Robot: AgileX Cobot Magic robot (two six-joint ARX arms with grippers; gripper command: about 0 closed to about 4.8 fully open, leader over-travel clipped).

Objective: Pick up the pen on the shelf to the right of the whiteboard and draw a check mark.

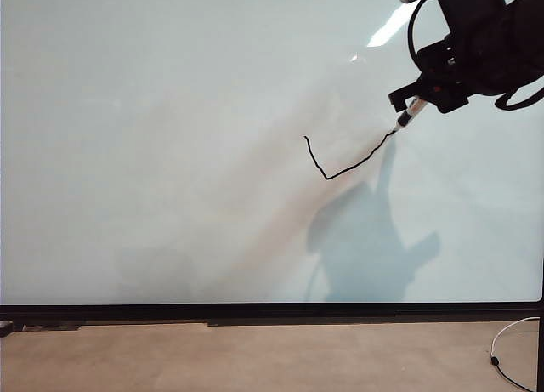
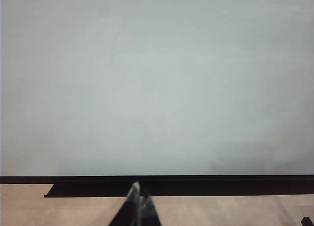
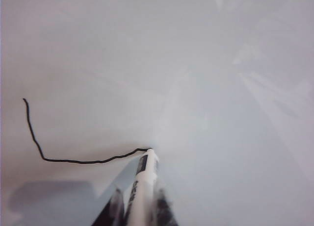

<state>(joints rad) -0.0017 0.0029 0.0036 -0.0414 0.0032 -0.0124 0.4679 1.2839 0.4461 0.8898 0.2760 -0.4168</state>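
Glossy whiteboard (image 1: pixel 170 111) with check mark (image 1: pixel 344 162), both grippers before it.

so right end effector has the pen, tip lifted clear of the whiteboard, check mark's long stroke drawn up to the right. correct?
Not quite: the tip is not lifted. In the right wrist view the pen, held in the right end effector, has its tip on the whiteboard at the end of the check mark. The exterior view agrees. The rest stands.
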